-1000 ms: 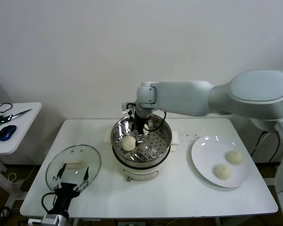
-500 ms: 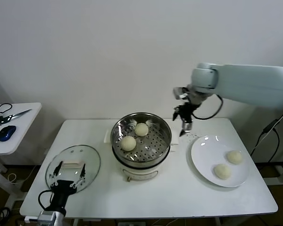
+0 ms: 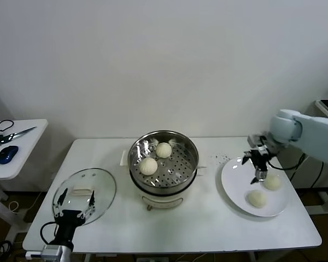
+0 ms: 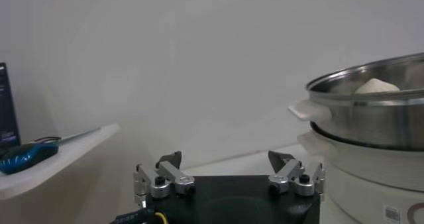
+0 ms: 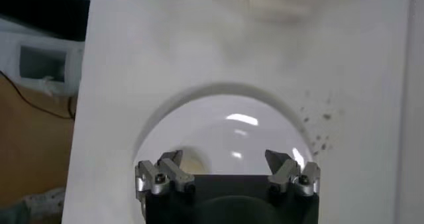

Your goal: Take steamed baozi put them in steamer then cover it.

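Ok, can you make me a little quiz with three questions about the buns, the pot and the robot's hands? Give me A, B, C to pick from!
1. Where is the glass lid?
A. On the steamer
B. Flat on the table, on the robot's left of the steamer
C. On the white plate

2. How many baozi are inside the steamer?
A. Two
B. None
C. Four

3. How are the right gripper's jaws?
A. Shut on a bun
B. Shut on the lid
C. Open, holding nothing

Answers:
1. B: the head view shows the lid lying on the table with the left gripper near it.
2. A: two baozi sit on the holed bottom, and two more wait on the plate.
3. C: the right gripper hovers over the plate with its jaws spread and empty.
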